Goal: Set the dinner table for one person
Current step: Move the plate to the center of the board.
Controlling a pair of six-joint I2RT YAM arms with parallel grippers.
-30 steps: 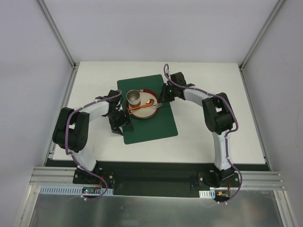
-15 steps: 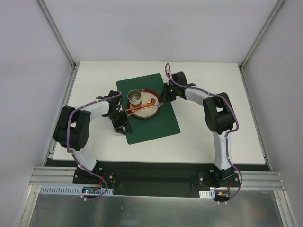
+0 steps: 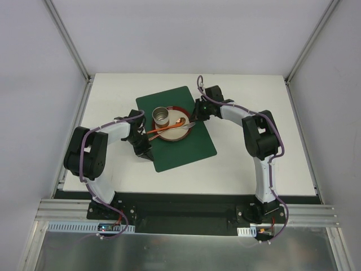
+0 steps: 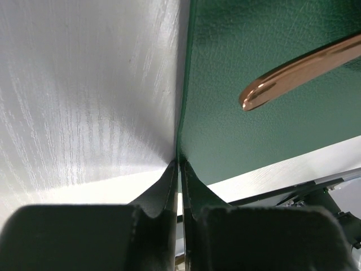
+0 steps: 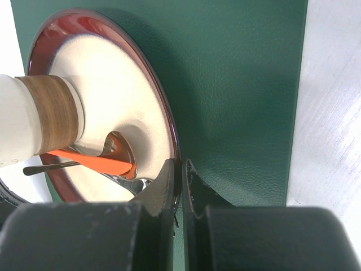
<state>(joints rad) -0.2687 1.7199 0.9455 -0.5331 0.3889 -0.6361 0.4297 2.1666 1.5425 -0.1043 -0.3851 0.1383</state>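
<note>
The white dinner table [image 3: 254, 158] carries a dark green placemat [image 3: 186, 148]. On the mat stands a red-rimmed cream plate [image 3: 176, 134] with a metal cup [image 3: 161, 117] and copper cutlery [image 3: 169, 125] on it. My left gripper [image 3: 150, 153] is shut on the placemat's left edge [image 4: 189, 101], its fingertips [image 4: 172, 172] pinching the mat where it meets the table [image 4: 84, 84]. A copper handle [image 4: 293, 76] hangs over the mat. My right gripper [image 5: 180, 167] is shut on the plate's rim [image 5: 169, 121], beside the cup [image 5: 39, 121] and an orange-copper spoon [image 5: 90, 162].
Aluminium frame posts [image 3: 69, 39] and white walls close off the table's back and sides. Both arms curve in from the near edge, and their bases [image 3: 104, 206] sit on the front rail. Bare tabletop [image 5: 333, 113] lies just right of the mat.
My left gripper has closed on the placemat's left edge. The mat has swung slightly, its near corner shifting right. The right gripper has kept its grip on the plate rim.
</note>
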